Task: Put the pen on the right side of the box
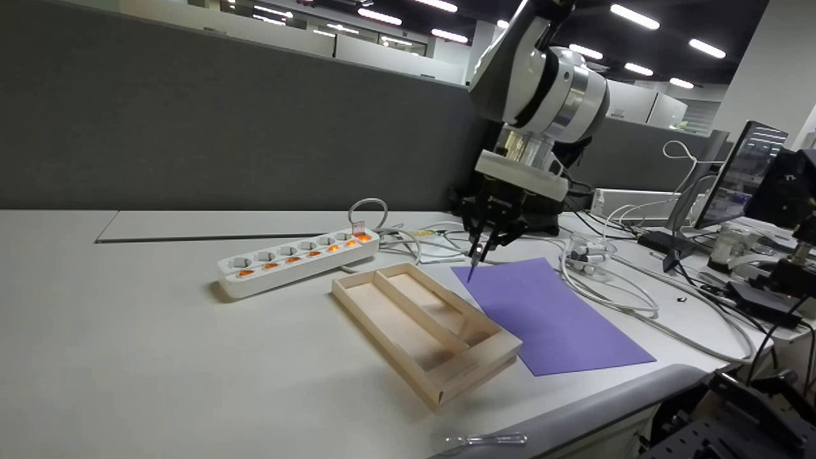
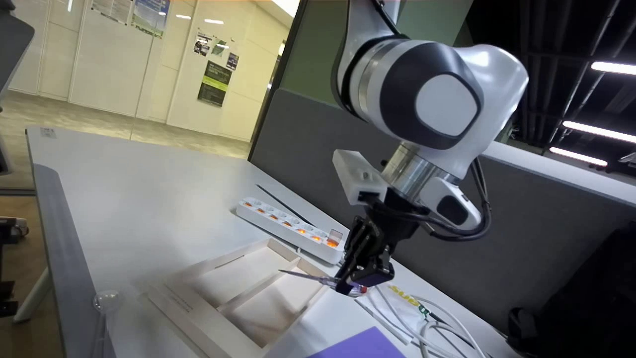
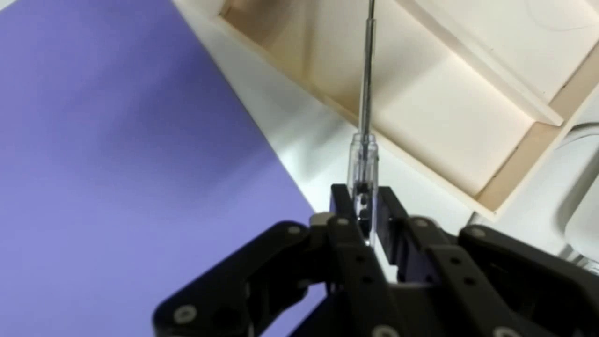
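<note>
Your hand (image 3: 361, 206) is pinching the pen (image 3: 365, 117) by its handle, the two black fingers (image 3: 351, 255) drawn together until only the handle's thickness parts them. They bear on clear, glossy plastic, and in an exterior view a red end (image 2: 363, 289) pokes out behind your grip. Ahead of the fingers the pen runs on as a straight, thin metal shaft, its far end cut off by the top of the wrist view.

You have it in the air by the box (image 1: 475, 366). Seen from the wrist, the handle shows over the bare strip of surface (image 3: 323, 168) just outside the rim, while the shaft overlaps the compartment nearer the purple sheet (image 1: 554, 322); how high it hangs, you can't tell here.

The box is pale, smooth wood, shallow and rectangular, with a straight divider (image 1: 421, 310) making two long compartments. The sheet beside it is flat, matte and sharp-cornered. Near a short end of the box lies the white power strip (image 1: 299, 260), rounded plastic with circular sockets and a row of orange switches, a few glowing. By the surface's grey edge, you also have a clear, slender object (image 1: 497, 439).
</note>
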{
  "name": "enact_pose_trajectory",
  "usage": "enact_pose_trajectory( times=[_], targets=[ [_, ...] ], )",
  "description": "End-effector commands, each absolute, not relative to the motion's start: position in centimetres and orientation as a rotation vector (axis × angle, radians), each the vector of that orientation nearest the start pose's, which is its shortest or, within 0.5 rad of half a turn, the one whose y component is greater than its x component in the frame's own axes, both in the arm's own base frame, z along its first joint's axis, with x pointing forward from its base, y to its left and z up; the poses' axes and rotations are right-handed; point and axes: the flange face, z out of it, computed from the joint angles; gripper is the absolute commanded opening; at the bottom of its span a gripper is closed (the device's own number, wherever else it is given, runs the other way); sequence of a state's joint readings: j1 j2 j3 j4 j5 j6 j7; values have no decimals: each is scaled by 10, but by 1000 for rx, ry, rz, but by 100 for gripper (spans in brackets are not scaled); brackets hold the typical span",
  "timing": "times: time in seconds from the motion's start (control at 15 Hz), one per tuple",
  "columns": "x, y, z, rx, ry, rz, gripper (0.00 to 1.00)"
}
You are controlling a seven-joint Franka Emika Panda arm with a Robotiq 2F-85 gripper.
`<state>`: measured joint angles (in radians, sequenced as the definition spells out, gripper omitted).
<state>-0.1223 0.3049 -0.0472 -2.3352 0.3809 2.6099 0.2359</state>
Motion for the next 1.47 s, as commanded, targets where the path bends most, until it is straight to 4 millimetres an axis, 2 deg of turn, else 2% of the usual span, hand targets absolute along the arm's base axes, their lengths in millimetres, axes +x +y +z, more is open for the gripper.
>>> enact_pose_trajectory(
  times=[0.0,0.33,0.87,0.93,1.07,1.4],
  targets=[
    [519,-69,190,-2719,1148,97,5],
    [521,-42,157,-2696,1211,173,5],
    [525,-39,133,-2648,1289,221,5],
    [526,-39,133,-2647,1289,225,43],
    [527,-39,133,-2641,1292,226,48],
    [525,-41,129,-2628,1300,248,83]
  ],
)
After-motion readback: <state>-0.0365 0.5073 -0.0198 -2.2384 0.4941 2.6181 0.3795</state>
